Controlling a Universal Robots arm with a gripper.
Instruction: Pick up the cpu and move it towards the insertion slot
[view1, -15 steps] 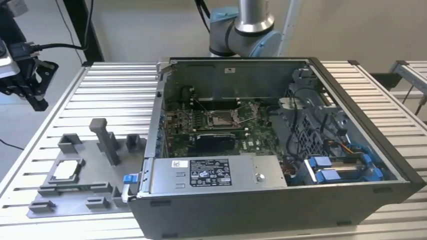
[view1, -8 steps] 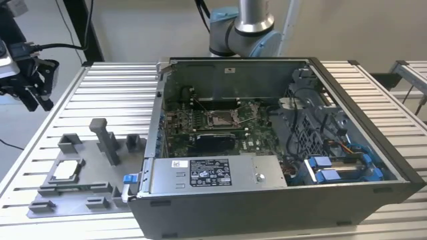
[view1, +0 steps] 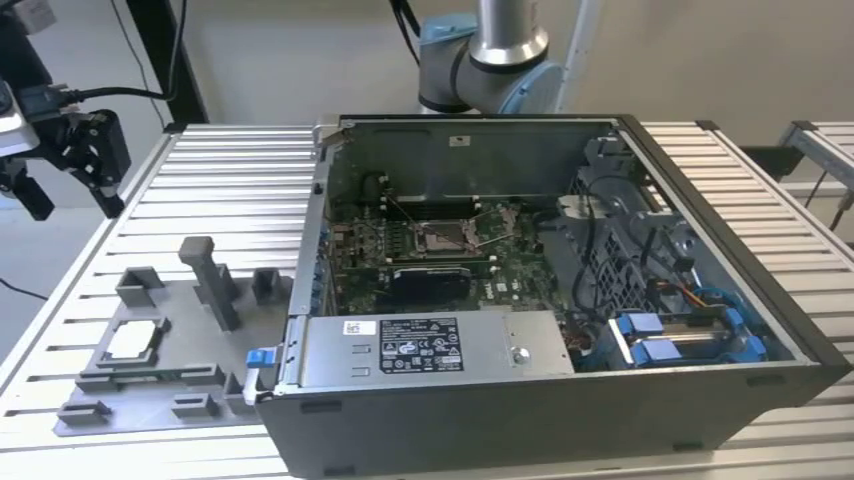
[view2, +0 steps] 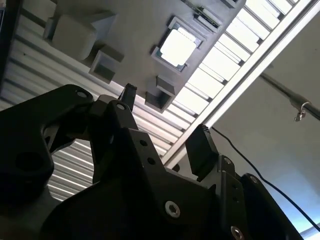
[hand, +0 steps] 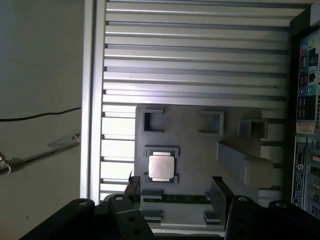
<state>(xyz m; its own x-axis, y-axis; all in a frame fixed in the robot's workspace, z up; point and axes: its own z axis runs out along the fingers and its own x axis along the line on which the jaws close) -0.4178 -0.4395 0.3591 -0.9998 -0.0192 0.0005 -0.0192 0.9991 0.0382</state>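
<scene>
The cpu (view1: 134, 340) lies flat in a recess of the grey tray (view1: 180, 385), at the exterior view's left, silvery face up. Both wrist views look down on the cpu (hand: 161, 166) (view2: 177, 47). My gripper (view1: 67, 195) hangs high above the table's left edge, well apart from the tray. It is open, its two dark fingers (hand: 220, 192) spread with nothing between them, as my gripper (view2: 165, 115) also appears from the other wrist camera. The insertion slot (view1: 445, 237) sits on the motherboard inside the open computer case (view1: 534, 400), its metal frame raised.
The tray carries upright grey blocks (view1: 214, 280) close to the cpu. The case's tall walls surround the motherboard, with a labelled power supply (view1: 420, 345) at its front and a blue-clipped drive bay on the right. A ribbed aluminium table (view1: 227, 180) lies beneath.
</scene>
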